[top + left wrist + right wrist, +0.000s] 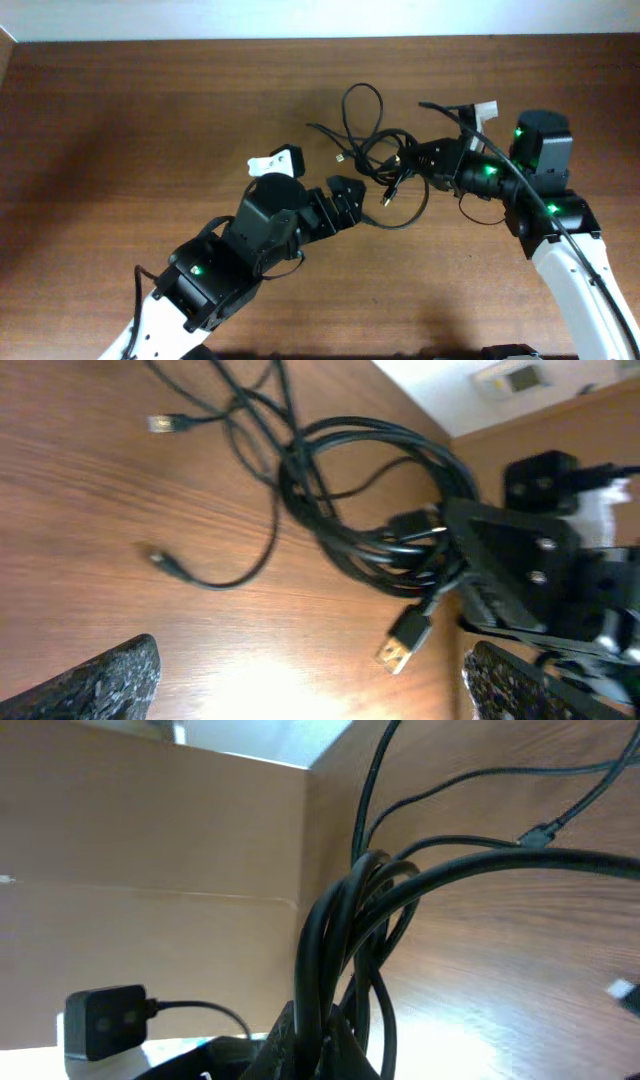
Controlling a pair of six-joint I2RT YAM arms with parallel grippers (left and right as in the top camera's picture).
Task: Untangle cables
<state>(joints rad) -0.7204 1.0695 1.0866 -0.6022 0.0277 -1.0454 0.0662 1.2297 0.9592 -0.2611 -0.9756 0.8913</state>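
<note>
The left gripper (310, 652), spread wide and empty, faces the cables (345, 490) hanging at its 12 o'clock above the counter (90, 540); the right gripper (408, 160) pinches the tangle's 3 o'clock edge, with loose ends trailing toward 10 o'clock

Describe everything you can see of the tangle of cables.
The cables are thin, black and rubbery-looking, knotted into overlapping loops held above the brown wooden table. One loose end has a gold flat plug; two thinner ends carry small plugs. The right claw is shut on the bundle; the open left claw is clear of it.
</note>
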